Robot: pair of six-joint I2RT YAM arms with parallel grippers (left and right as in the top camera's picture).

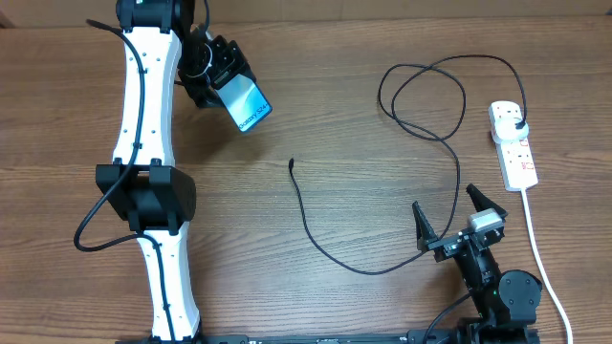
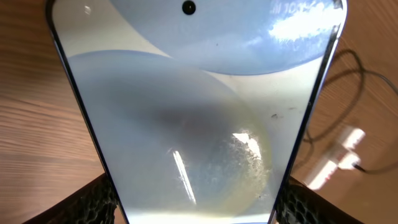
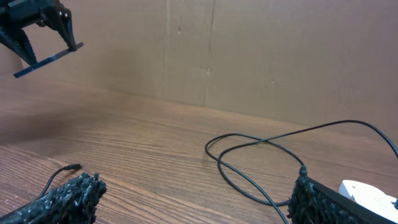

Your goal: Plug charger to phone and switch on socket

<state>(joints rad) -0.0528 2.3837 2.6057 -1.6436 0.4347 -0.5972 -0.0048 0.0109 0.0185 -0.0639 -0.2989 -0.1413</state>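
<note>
Toward the table's far left edge, overhead, the left pincer (image 1: pixel 229 88) grips the phone (image 1: pixel 249 103) aloft. The right pincer (image 1: pixel 451 215) stands wide and empty by the near right corner, with the charger (image 1: pixel 363 271) tip mid-table and its plug in the socket (image 1: pixel 514 145). Left wrist: the jaws clamp the phone's long edges. Right wrist: the tip lies ahead-left, and seizing it likely comes next.
</note>
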